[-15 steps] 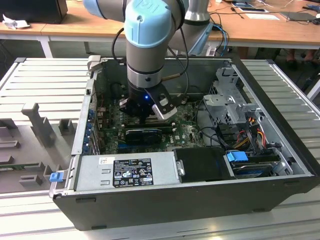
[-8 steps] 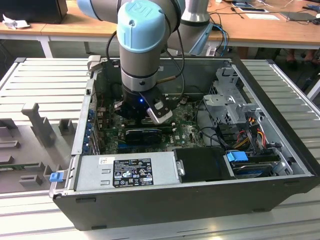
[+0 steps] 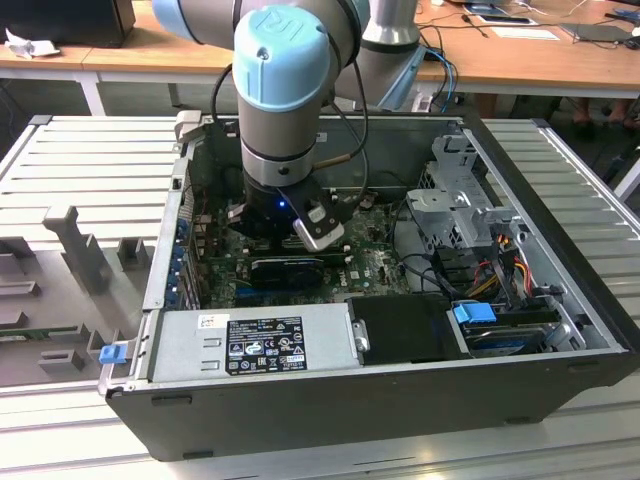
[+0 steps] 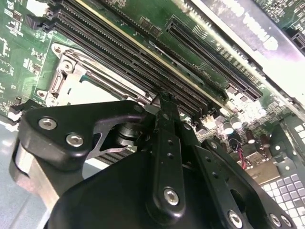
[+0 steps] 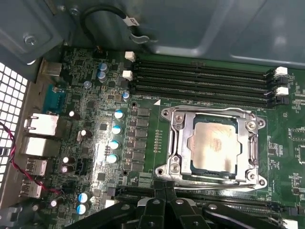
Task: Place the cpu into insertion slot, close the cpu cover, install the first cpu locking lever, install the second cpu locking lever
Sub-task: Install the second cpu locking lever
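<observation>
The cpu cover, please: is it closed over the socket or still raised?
Closed: in the first wrist view the cpu cover lies flat around the cpu, whose face shows through its window.

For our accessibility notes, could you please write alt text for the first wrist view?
The cpu sits in the insertion slot with the cpu cover closed over it. The gripper sits beside the slot, on a green motherboard.

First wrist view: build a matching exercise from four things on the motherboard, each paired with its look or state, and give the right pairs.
1. cpu
2. cpu cover
3. memory slots
4. capacitors

A. long and black, in parallel rows
B. silver metal frame lying flat around a window
C. pale square face showing through the window
D. small blue-topped cylinders standing in a line

Pairs: 1-C, 2-B, 3-A, 4-D.
</observation>
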Motion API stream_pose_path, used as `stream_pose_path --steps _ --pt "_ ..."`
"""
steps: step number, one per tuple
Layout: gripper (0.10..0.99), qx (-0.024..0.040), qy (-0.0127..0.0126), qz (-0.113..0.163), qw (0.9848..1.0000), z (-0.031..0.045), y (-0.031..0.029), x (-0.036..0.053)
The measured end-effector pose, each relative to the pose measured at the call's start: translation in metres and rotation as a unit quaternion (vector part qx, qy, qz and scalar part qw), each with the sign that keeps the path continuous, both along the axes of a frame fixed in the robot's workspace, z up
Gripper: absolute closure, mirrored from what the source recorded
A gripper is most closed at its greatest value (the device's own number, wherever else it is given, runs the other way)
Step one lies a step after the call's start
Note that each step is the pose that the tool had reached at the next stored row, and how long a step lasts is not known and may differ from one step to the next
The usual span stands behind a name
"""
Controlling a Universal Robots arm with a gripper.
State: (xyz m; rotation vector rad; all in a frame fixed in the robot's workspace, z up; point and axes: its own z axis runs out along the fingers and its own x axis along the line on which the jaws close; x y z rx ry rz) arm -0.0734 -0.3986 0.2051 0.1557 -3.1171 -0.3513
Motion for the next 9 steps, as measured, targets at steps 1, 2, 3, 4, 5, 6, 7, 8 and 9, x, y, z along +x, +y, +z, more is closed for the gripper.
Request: stream_pose_path --steps 1,2,3,4,5,6,7,8,9 --pt "0.980 0.0004 0.0000 0.000 1.0000 -0.0005 0.0000 0.0000" --pt "0.980 0.0009 0.0000 0.000 1.0000 -0.0010 0.0000 0.0000" --pt "0.980 0.0031 0.0000 0.001 1.0000 -0.0018 0.0000 0.0000" --pt "0.980 0.0050 0.0000 0.001 1.0000 -0.0022 0.0000 0.0000" --pt "0.980 0.0060 0.0000 0.001 1.0000 -0.0025 0.0000 0.0000" --pt "0.980 0.0072 0.0000 0.001 1.0000 -0.0029 0.0000 0.0001" --pt "0.980 0.0098 0.0000 0.001 1.0000 -0.0038 0.0000 0.0000" --pt "0.980 0.0123 0.0000 0.001 0.9999 -0.0044 0.0001 0.0000" --pt "0.980 0.0140 0.0000 0.001 0.9999 -0.0047 0.0002 0.0000"
